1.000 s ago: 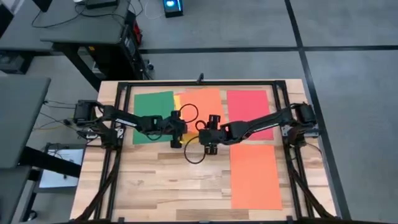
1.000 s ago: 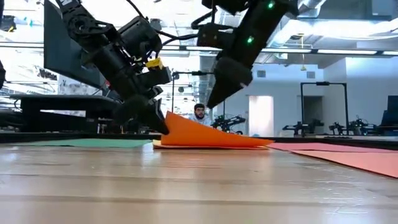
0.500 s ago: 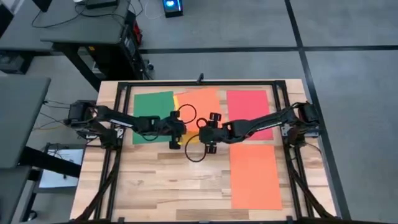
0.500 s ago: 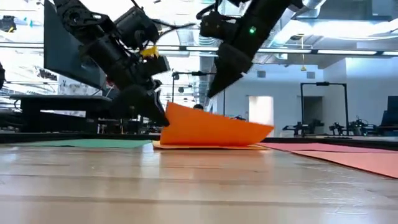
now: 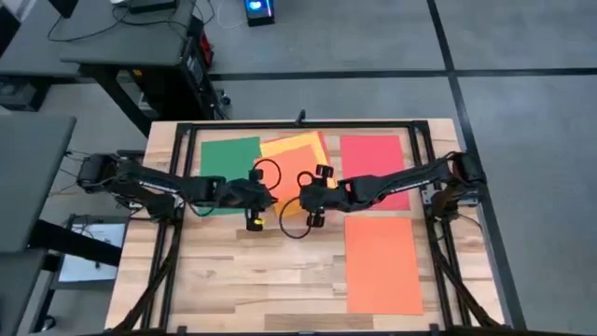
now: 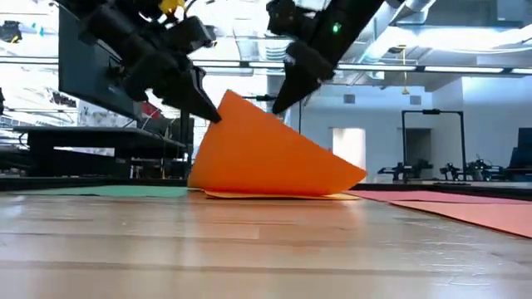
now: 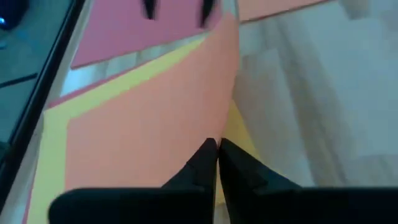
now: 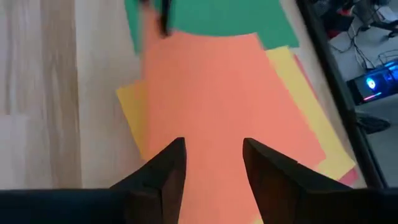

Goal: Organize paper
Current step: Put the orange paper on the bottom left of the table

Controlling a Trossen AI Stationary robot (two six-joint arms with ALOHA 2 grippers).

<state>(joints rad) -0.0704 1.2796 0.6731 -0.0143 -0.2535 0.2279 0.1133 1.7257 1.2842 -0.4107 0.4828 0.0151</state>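
Observation:
An orange sheet of paper [image 5: 300, 166] stands tilted over a yellow sheet [image 5: 278, 149] at the table's middle far side. Its raised corner is in my left gripper [image 6: 214, 110], which is shut on it. My right gripper [image 8: 211, 155] hangs open just above the tilted sheet's upper face [image 6: 278, 98] and is clear of it. A green sheet [image 5: 229, 157] lies flat to the left, a red sheet [image 5: 371, 157] to the right, and a second orange sheet [image 5: 382, 263] at the near right. My left gripper pinches the orange sheet's raised near-left corner [image 7: 210, 134] between its two fingers, a single layer. The fingers slant down from the table's left. The corner is lifted high [image 6: 226, 100], while the sheet's opposite edge [image 6: 332, 189] rests on the yellow sheet, so it stands steeply tilted.
A black metal frame [image 5: 298, 124] runs round the table's edges and holds both arm bases. Bare wood [image 5: 252, 280] lies at the near left. Beyond the table the low view shows a room with desks and stands.
My left gripper has risen and drawn back toward the table's left with the orange sheet's corner. The sheet has tipped from a shallow slope to a steep one and turned a little, its right edge staying down. My right gripper has risen slightly and shifted toward the far edge.

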